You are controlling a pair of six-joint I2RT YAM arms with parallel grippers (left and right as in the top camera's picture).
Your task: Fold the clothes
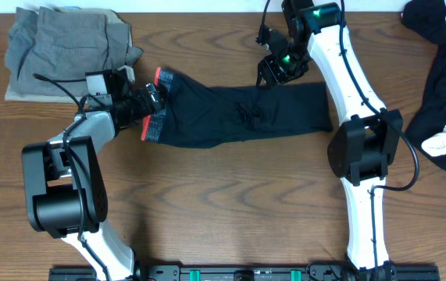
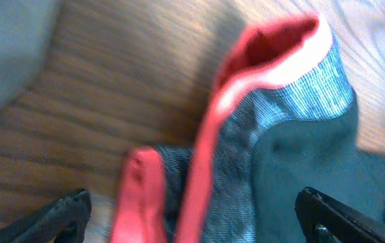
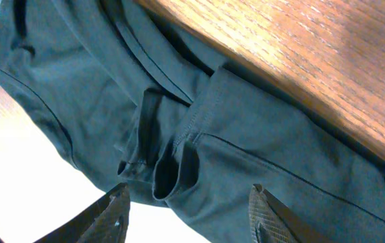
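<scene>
Though overhead hides it, wrist views show left claw (image 2: 192,202) and right claw (image 3: 189,196) spread over clothes (image 1: 238,113).

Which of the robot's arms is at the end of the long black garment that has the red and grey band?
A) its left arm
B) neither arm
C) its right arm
A: the left hand sits at the red-and-grey band of the black garment, while the right hand is over its plain upper edge.

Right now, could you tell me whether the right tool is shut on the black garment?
No, the right wrist view shows the right tool open, its fingers wide apart above the black garment.
</scene>
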